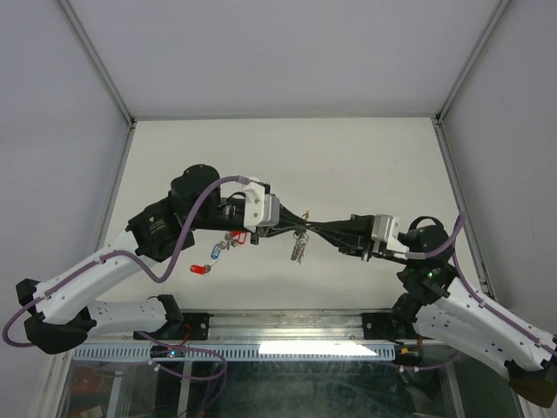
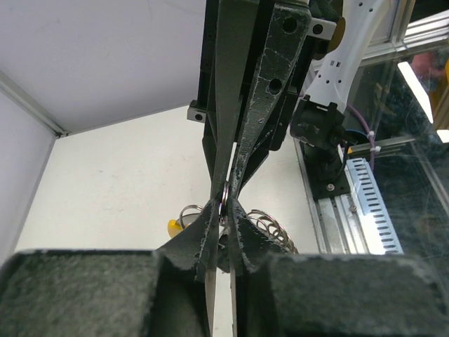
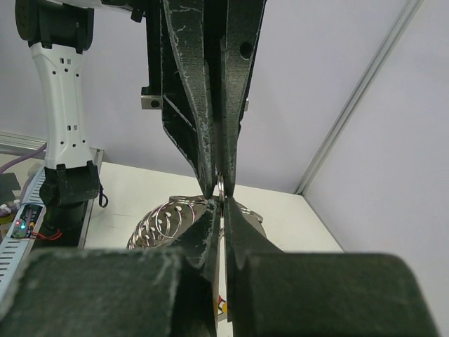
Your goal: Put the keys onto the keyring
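My two grippers meet tip to tip above the middle of the table. The left gripper [image 1: 294, 228] [image 2: 224, 212] is just opening and the right gripper [image 1: 313, 229] [image 3: 221, 208] is shut on the thin silver keyring [image 2: 224, 201] [image 3: 221, 187], which stands edge-on between the two pairs of fingers. A bunch of silver keys [image 1: 298, 250] [image 3: 163, 219] hangs below the pinch point, with a yellow tag [image 2: 172, 227] showing behind my left fingers. More keys lie on the table under the left arm: one with a blue tag [image 1: 214, 252] and one with a red tag [image 1: 200, 270].
Another red tag [image 1: 241, 235] sits by the left wrist. White walls with metal posts [image 1: 96, 61] close in the table on three sides. A metal rail [image 1: 287, 326] with the arm bases runs along the near edge.
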